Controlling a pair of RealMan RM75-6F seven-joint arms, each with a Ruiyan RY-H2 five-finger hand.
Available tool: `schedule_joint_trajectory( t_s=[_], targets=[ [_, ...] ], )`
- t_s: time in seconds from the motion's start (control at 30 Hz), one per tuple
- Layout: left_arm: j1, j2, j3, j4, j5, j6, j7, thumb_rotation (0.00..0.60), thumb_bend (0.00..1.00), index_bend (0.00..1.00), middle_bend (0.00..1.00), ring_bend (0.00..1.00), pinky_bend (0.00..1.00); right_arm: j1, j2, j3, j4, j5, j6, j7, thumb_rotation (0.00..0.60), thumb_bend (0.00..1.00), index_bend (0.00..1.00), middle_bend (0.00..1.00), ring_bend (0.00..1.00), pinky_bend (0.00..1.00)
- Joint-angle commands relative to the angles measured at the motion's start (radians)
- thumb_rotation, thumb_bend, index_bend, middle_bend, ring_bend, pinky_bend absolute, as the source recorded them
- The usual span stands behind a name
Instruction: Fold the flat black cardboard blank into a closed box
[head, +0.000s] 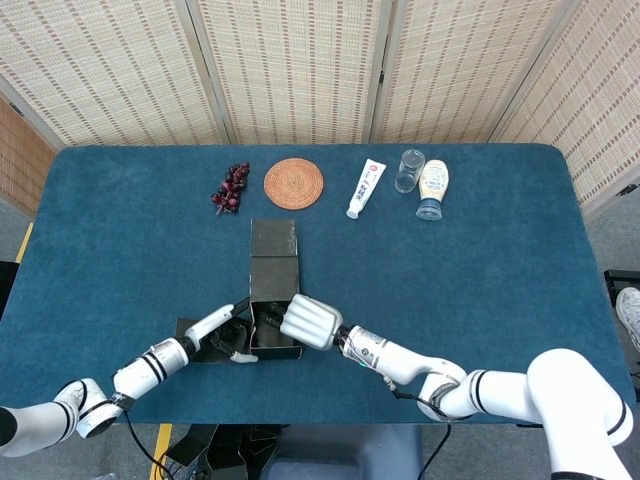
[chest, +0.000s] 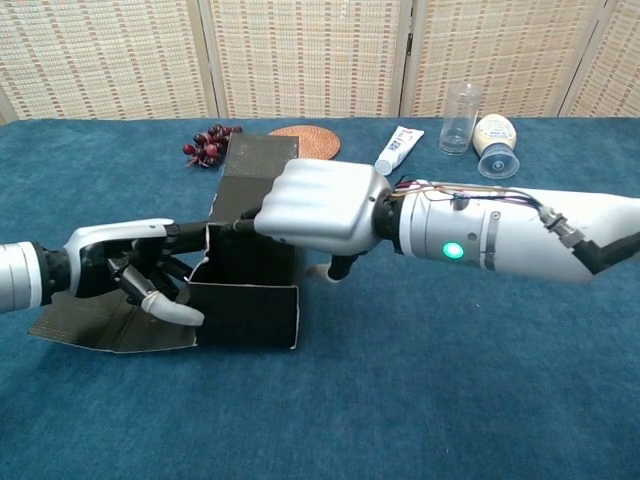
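The right hand (chest: 320, 208) gripped the half-formed black cardboard box (chest: 250, 290) by its right wall to steady it, while the left hand (chest: 140, 270) pinched the left wall, apparently squaring it.

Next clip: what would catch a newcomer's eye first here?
The half-folded black box near the table's front edge, with both hands at it: the right hand lies over its right wall, the left hand reaches in from its left side, above a flap lying flat. Its long lid panel lies toward the far row of grapes, coaster, tube, glass and bottle.
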Motion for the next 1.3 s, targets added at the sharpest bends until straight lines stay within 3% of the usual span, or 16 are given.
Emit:
schedule_joint_trajectory(
  t_s=[0.03,0.27,0.5,0.67,0.87,1.3],
  targets=[
    [0.008,0.003,-0.018,-0.028,-0.027,-0.016,0.05,0.6,0.14,0.0,0.04,0.61,0.92,-0.022,0.019,0.012,-0.028,0.022,0.025,-0.017,0.6,0.22,0.02,0.13,0.63,0.78],
    [0.027,0.019,-0.039,-0.075,-0.055,-0.021,0.164,0.6,0.14,0.0,0.03,0.61,0.92,-0.121,0.102,0.031,-0.185,0.13,0.105,0.038,0.6,0.17,0.0,0.12,0.61,0.78],
    [0.046,0.06,-0.049,-0.126,-0.058,-0.003,0.27,0.6,0.14,0.0,0.0,0.6,0.92,-0.235,0.185,0.053,-0.404,0.378,0.086,0.29,0.6,0.07,0.0,0.12,0.6,0.78],
    [0.059,0.097,-0.057,-0.164,-0.063,0.009,0.311,0.6,0.14,0.0,0.0,0.6,0.92,-0.267,0.221,0.07,-0.472,0.514,0.024,0.44,0.6,0.0,0.0,0.1,0.6,0.78],
    [0.081,0.133,-0.08,-0.198,-0.077,0.04,0.342,0.6,0.14,0.0,0.0,0.6,0.92,-0.26,0.211,0.09,-0.467,0.621,-0.067,0.558,0.6,0.0,0.0,0.07,0.6,0.8],
    [0.119,0.201,-0.11,-0.256,-0.074,0.099,0.354,0.6,0.14,0.0,0.0,0.6,0.92,-0.202,0.09,0.103,-0.336,0.706,-0.102,0.558,0.6,0.0,0.0,0.04,0.6,0.82]
  ],
)
